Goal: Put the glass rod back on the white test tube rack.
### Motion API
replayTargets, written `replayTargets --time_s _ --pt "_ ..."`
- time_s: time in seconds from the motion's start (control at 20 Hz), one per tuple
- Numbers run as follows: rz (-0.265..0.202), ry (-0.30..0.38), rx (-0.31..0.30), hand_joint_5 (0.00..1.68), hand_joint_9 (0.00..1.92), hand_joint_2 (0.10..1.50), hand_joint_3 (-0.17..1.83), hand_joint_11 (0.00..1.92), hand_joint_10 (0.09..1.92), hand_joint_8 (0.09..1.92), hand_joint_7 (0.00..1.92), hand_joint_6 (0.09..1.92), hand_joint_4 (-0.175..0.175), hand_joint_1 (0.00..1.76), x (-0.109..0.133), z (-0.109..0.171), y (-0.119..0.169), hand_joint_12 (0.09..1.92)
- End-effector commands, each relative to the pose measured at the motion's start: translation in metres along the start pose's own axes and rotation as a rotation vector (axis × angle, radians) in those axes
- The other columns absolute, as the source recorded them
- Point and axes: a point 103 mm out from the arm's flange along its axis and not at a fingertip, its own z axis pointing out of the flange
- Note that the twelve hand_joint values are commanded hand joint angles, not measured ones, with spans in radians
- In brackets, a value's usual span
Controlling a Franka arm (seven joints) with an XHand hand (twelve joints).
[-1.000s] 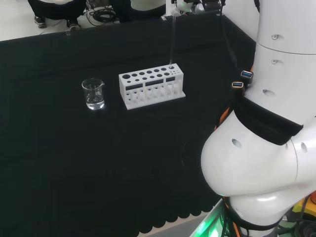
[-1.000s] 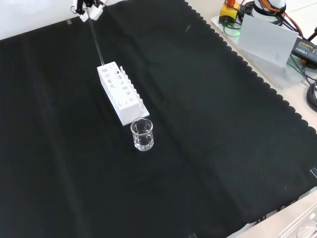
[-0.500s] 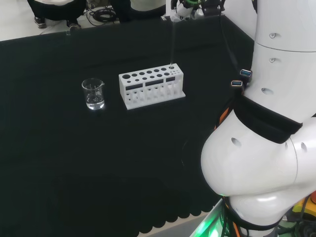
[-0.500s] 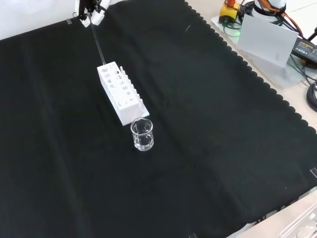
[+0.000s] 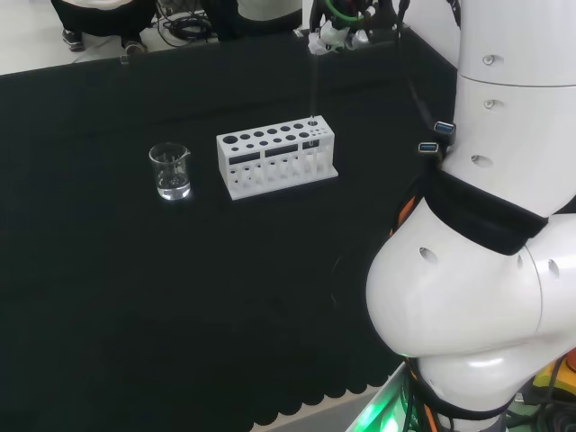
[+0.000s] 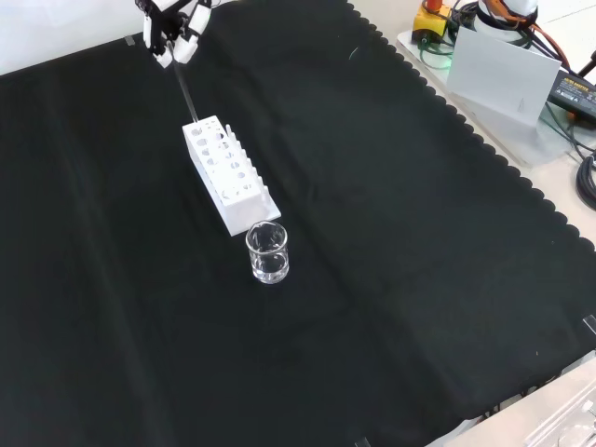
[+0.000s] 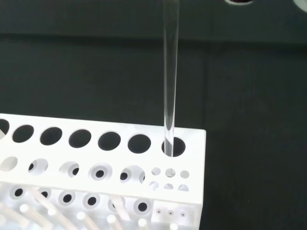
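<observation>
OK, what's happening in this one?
The robot's hand holds a clear glass rod by its upper end, upright over the white test tube rack on the black cloth. In the wrist view the rod's lower end sits in the last hole at one end of the rack's top row; how deep it goes cannot be told. A small glass beaker stands apart from the rack, beyond its other end, untouched.
</observation>
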Motion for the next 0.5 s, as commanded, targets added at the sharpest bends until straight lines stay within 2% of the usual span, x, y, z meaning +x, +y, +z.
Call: replayTargets --time_s 0.05,0.5 --pt "-0.004 0.005 0.02 1.21 1.86 1.1 -0.17 1.79 0.45 0.5 1.73 0.68 -0.175 1.2 -0.001 0.017 0.014 0.89" --pt "-0.009 0.007 0.04 1.21 1.86 1.1 -0.17 1.78 0.45 0.5 1.73 0.68 -0.175 1.2 0.001 0.028 0.024 0.89"
